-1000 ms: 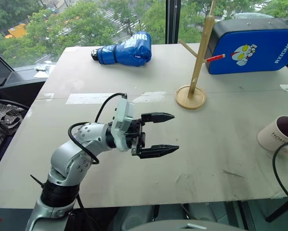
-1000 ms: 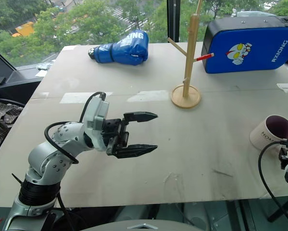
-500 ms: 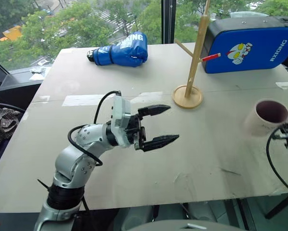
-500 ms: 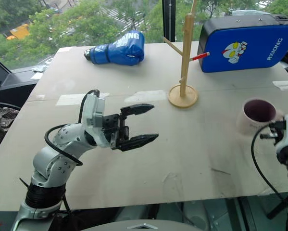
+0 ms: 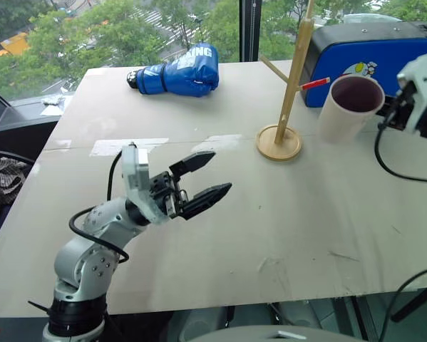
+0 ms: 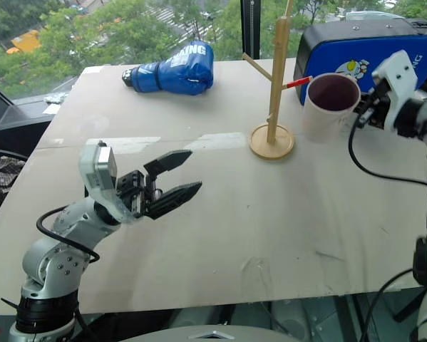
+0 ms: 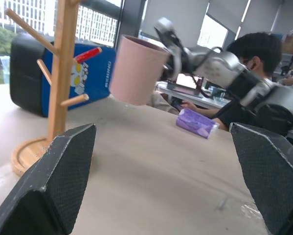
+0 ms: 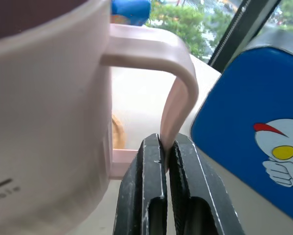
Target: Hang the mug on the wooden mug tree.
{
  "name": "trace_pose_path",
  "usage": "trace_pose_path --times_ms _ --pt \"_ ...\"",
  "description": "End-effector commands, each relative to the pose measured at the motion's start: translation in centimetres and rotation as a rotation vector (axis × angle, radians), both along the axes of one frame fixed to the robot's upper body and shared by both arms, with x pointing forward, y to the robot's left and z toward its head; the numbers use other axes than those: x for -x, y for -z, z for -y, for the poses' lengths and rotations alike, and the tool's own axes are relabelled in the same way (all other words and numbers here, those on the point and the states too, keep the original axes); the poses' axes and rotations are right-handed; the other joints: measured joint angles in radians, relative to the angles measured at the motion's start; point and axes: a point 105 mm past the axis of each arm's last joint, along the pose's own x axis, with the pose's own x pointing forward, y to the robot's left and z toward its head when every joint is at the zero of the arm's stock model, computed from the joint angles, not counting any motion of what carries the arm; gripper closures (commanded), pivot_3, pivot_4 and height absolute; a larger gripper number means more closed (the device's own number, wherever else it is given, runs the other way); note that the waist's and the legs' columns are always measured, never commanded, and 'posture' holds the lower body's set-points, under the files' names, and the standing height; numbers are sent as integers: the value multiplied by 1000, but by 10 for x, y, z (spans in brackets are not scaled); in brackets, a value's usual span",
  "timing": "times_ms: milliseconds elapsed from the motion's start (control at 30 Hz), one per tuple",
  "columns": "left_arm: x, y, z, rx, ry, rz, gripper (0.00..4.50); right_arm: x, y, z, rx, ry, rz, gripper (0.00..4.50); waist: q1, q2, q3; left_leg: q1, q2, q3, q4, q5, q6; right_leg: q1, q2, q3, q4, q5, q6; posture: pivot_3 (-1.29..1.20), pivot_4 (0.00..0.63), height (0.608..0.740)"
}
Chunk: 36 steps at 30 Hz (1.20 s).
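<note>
The mug (image 8: 43, 112) is held off the worktop (image 5: 270, 214) by its handle, pinched between the closed right fingers (image 8: 151, 196), just beside the tree (image 5: 288, 92). The left fingers (image 5: 213, 196) are spread wide and empty, well apart from both.

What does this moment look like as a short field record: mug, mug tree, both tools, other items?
mug: lifted off the table, upright, beside the mug tree, not yet on a peg
grip: right tool shut on the mug handle
mug tree: upright on the table, pegs bare
left tool: open, holding nothing, above the table
other items: blue boxing glove, blue pad, purple packet
</note>
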Motion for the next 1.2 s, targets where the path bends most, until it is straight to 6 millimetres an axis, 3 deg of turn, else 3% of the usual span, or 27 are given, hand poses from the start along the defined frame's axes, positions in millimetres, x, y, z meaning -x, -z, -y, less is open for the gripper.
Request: trace_pose_path --times_ms 33,167,400,500,533,633,733,833,933,1000,1100,1200 --pt "8 -10 -1 1 -15 56 0 -11 -19 -10 35 -73 36 4450 0 0 0 0 0 0 -1 0 0 -1 0 0 0 0 0 0 150 740" --pt "11 -8 -4 3 -38 55 0 -18 -29 -29 54 -142 29 4450 -5 1 1 -3 0 1 -1 0 0 -5 0 1 0 0 0 0 150 740" --pt "11 -13 -9 37 -103 75 0 -32 -17 -72 154 -216 -17 4450 -5 1 1 -10 0 0 2 0 0 -11 0 0 2 1 -1 0 150 740" --pt "12 -15 -12 62 -119 89 0 -38 -6 -77 173 -183 -30 4450 -6 1 0 -12 0 0 3 0 -1 -13 0 0 3 1 -1 0 150 740" --pt "12 -18 -13 80 -122 100 0 -38 -4 -76 160 -185 -43 3864 -4 1 0 -12 0 0 3 0 -1 -14 0 0 4 1 -1 0 150 740" --pt "14 -22 -16 111 -124 114 0 -36 -5 -70 129 -188 -49 2783 -3 1 0 -14 0 -1 3 1 -1 -15 0 -1 4 1 -1 0 150 740" --pt "16 -23 -16 118 -114 120 0 -30 -21 -42 58 -140 6 1425 -1 1 0 -14 0 0 3 0 -1 -15 0 -1 4 1 -1 0 150 740" --pt "16 -22 -14 117 -107 120 0 -21 -28 -24 -16 -133 -12 1425 1 1 0 -15 0 -1 3 0 -1 -15 0 -1 3 1 -1 0 150 740" --pt "12 -16 -12 102 -98 100 0 0 -28 10 -30 -103 19 1425 0 1 0 -14 0 0 3 0 -1 -15 0 0 4 1 -1 0 150 740" --pt "7 -10 -13 78 -120 81 0 18 -16 29 -19 -66 17 1425 3 1 0 -14 0 0 3 0 -1 -15 0 -1 4 1 -1 0 150 740" --pt "-2 8 -20 13 -183 29 0 57 16 43 -26 -22 -11 1425 9 2 -1 -15 0 -1 4 0 -1 -15 0 -1 5 1 -1 0 150 740" --pt "-6 32 -31 -81 -249 -27 0 109 60 46 -39 52 -70 1425 13 5 -3 -15 0 -1 3 0 -1 -16 0 0 6 1 -1 0 150 740"
